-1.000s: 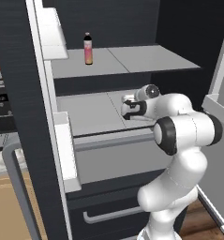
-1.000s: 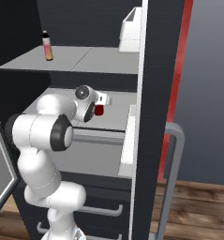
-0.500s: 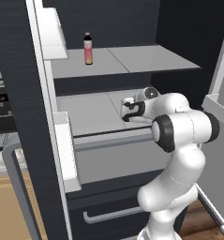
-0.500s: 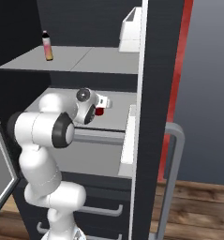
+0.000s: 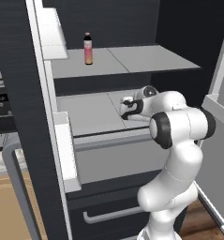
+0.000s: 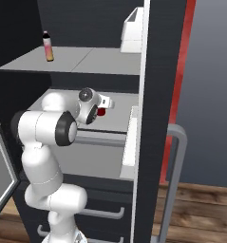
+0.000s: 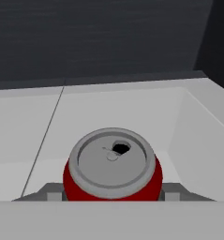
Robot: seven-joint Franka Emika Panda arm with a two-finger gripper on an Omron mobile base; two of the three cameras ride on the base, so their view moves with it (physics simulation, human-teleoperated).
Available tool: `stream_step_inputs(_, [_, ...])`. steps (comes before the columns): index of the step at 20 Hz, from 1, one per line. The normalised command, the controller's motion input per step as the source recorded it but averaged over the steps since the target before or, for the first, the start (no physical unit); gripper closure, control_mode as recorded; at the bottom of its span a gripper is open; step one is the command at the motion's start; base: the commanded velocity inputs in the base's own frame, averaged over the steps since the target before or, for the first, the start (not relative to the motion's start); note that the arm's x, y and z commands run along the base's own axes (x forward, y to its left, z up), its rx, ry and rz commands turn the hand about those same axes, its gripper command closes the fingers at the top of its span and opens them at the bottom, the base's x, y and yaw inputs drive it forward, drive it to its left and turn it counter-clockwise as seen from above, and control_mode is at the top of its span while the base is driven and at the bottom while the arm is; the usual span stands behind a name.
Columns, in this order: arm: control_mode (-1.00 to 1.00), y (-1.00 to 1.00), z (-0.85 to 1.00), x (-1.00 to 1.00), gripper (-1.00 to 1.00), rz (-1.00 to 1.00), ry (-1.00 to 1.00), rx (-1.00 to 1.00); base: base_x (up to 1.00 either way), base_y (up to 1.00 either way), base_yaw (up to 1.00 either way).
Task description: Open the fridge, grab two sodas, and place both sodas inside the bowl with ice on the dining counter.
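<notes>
Right at the gripper [image 7: 112, 194], the two dark fingertips [image 7: 51, 192] stand either side of the red soda can [image 7: 112, 166], one at each flank, jaws partly drawn in and close against the body. Whether they truly bite the metal I cannot tell; the can sits upright on the shelf between them, not lifted.

The can shows its grey lid and tab opening straight to the hand camera. From the right base camera a sliver of red [image 6: 101, 112] peeks out just past the hand, on the middle shelf [image 6: 119, 116] of the open fridge [image 5: 19, 70].

Handling, by my judgement: a rigid cylinder, light to moderate in weight, with a smooth and probably slippery wall. The place to hold is across the mid-body, pads square on opposite sides, not up at the rim where the taper would let it squirt out. Too much squeeze could dent a thin wall; too little and it slides on the lift.

Outward now: the white arm [image 5: 179, 129] reaches in over the shelf edge. One shelf up stands the second soda, a slim bottle [image 5: 88, 48] with a dark cap and pink-orange body, well apart from the hand and untouched. Below, the drawer [image 5: 108, 213] with its grey handle stays shut.
</notes>
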Motion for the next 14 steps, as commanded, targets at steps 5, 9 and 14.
stream_step_inputs(5, [-1.00,0.00,-0.03,0.00,1.00,0.00,0.00,-0.02,0.00,0.00,0.00])
stream_step_inputs(9, [-1.00,0.00,-0.10,0.00,1.00,0.00,0.00,-0.01,0.00,0.00,0.00])
stream_step_inputs(14, [-1.00,-0.01,-0.09,-0.17,1.00,0.00,0.00,0.00,0.00,0.00,0.00])
